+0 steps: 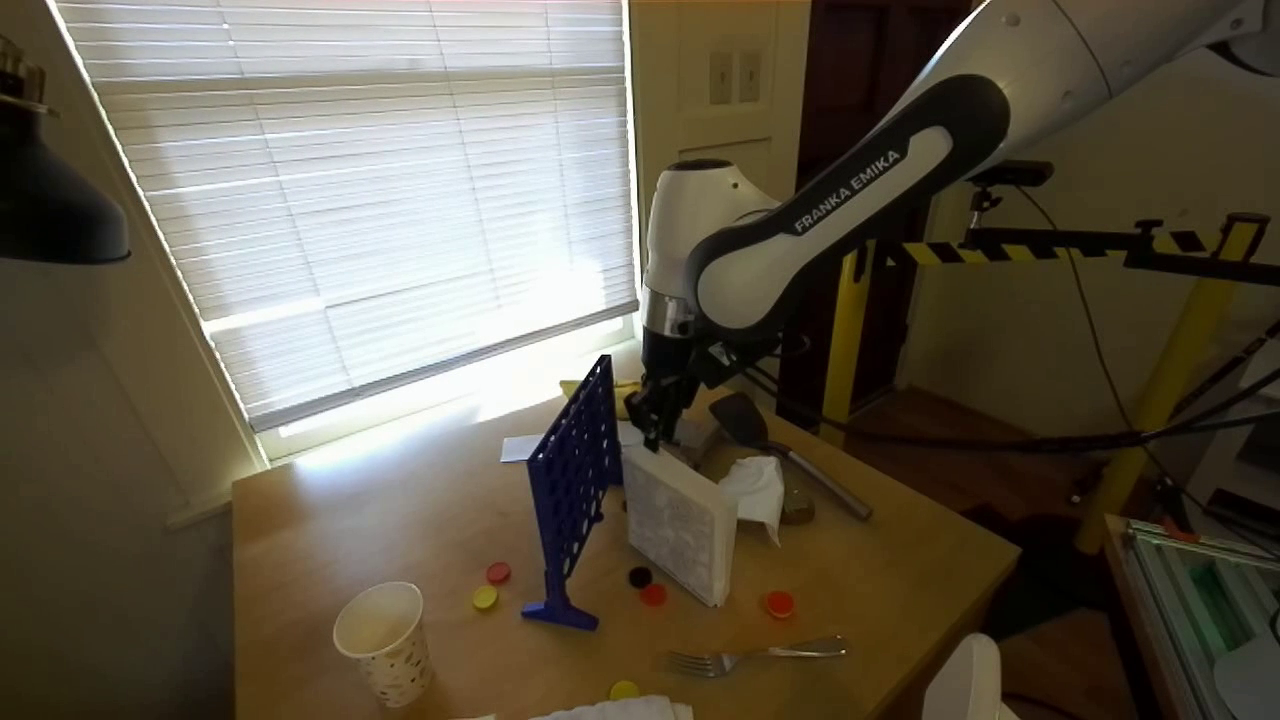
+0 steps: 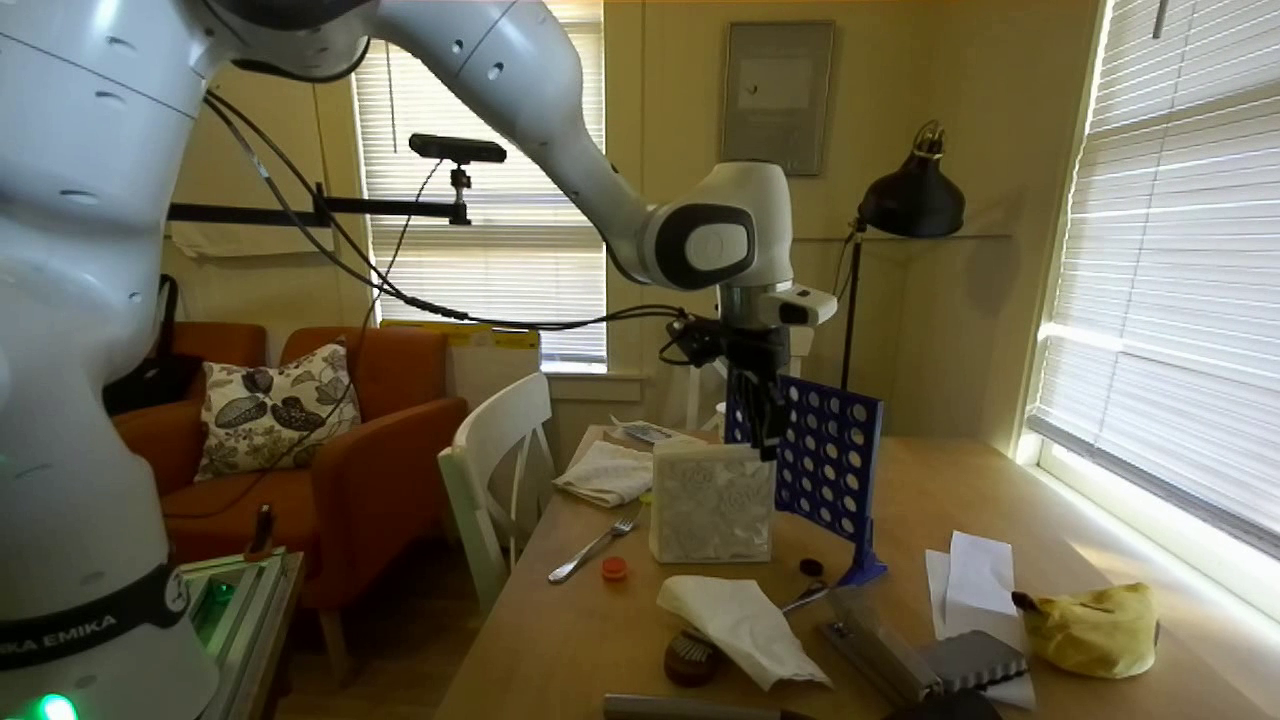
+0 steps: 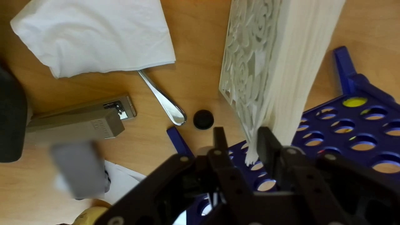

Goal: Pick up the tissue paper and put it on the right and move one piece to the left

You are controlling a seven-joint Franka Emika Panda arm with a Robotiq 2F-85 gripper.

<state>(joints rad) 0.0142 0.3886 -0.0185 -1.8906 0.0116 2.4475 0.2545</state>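
Fingers point(image 3: 220, 142) parted, tissue paper point(image 3: 301, 68), FRANKA EMIKA arm point(image 1: 850, 192)

1. Tissue bundle point(image 3: 298, 72): one; loose tissue sheet point(image 2: 738, 622): one.
2. Blue grid frame point(image 1: 575, 455): one.
3. Red discs point(image 1: 780, 604) in an exterior view: three; yellow discs point(image 1: 485, 598): two; black disc point(image 1: 640, 577): one.
4. Paper cup point(image 1: 385, 645): one.
5. Fork point(image 1: 760, 654): one; half-hidden utensil point(image 3: 165, 101): one.
6. Spatula point(image 1: 757, 435): one; stapler point(image 3: 78, 122): one.

Tissue sheet point(image 3: 93, 37): matt, wrinkled paper; fork point(image 1: 790, 650): glossy metal.

The arm point(image 1: 845, 205) bends over, its claw point(image 3: 242, 135) pointing down, fingers point(image 3: 220, 142) parted.
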